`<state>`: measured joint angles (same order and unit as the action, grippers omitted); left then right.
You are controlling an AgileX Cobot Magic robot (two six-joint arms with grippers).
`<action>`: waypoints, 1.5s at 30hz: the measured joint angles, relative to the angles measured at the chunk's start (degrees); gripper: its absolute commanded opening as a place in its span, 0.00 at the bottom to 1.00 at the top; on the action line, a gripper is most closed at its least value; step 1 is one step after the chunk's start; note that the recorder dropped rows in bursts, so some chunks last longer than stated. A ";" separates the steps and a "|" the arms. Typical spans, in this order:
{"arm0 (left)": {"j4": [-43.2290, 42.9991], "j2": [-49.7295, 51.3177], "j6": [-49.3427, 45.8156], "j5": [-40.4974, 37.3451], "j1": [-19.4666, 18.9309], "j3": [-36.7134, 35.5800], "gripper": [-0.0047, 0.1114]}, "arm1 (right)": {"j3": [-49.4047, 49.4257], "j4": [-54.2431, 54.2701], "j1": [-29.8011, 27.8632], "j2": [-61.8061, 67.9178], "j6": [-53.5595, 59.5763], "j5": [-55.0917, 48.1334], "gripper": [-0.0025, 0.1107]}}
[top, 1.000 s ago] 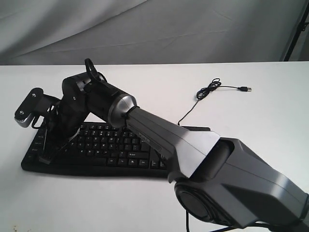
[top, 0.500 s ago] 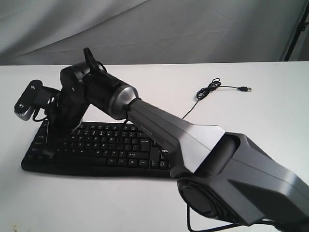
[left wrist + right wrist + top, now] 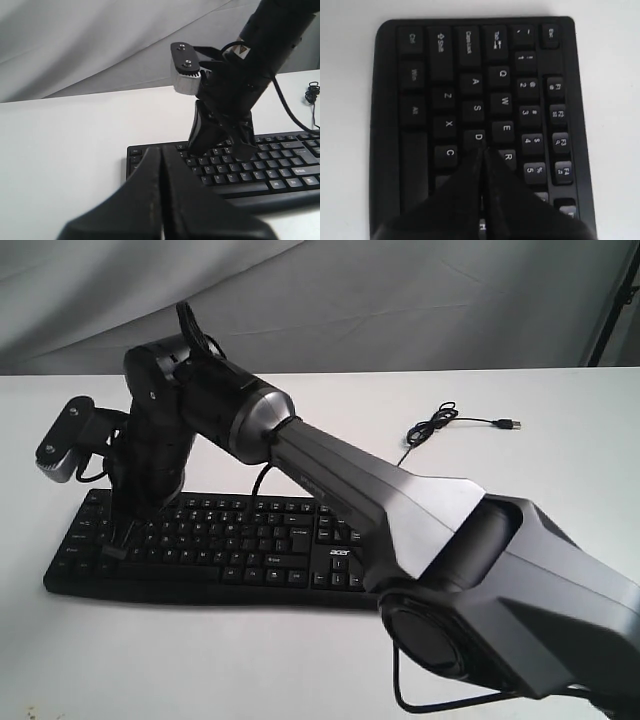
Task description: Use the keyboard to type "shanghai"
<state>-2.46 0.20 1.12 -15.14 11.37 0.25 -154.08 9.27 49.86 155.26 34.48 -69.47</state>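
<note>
The black keyboard [image 3: 215,550] lies flat on the white table, its small white acer logo facing the front. My right arm reaches across it from the lower right. Its gripper [image 3: 118,548] points down over the keyboard's left letter keys. In the right wrist view that gripper [image 3: 481,150] is shut, its tip beside the D key [image 3: 478,136]; I cannot tell whether it touches a key. In the left wrist view my left gripper [image 3: 162,149] is shut and empty, off the keyboard's [image 3: 280,167] left end. The exterior view does not show the left arm.
The keyboard's thin black cable [image 3: 436,424] coils on the table behind it and ends in a loose USB plug [image 3: 508,424]. Grey cloth [image 3: 400,300] hangs behind the white table [image 3: 200,660]. My right arm's wrist [image 3: 235,85] stands above the keys.
My right arm's wrist has risen and drawn back a little to the right, with the fingertip shifting slightly right over the left keys. The acer logo has come into sight.
</note>
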 measured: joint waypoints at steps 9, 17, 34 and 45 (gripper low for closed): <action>0.00 0.00 0.00 0.00 0.00 0.00 0.04 | 24.09 -2.34 -1.00 -12.02 0.24 9.57 0.02; 0.00 0.00 0.00 0.00 0.00 0.00 0.04 | 33.00 0.27 -2.13 -15.40 0.76 16.32 0.02; 0.00 0.00 0.00 0.00 0.00 0.00 0.04 | 33.10 3.97 -2.82 -13.53 2.51 19.25 0.02; 0.00 0.00 0.00 0.00 0.00 0.00 0.04 | 33.10 3.97 -2.82 -12.97 2.51 19.33 0.02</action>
<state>-2.46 0.20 1.12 -15.14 11.37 0.25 -120.97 13.25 47.04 142.29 37.00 -50.14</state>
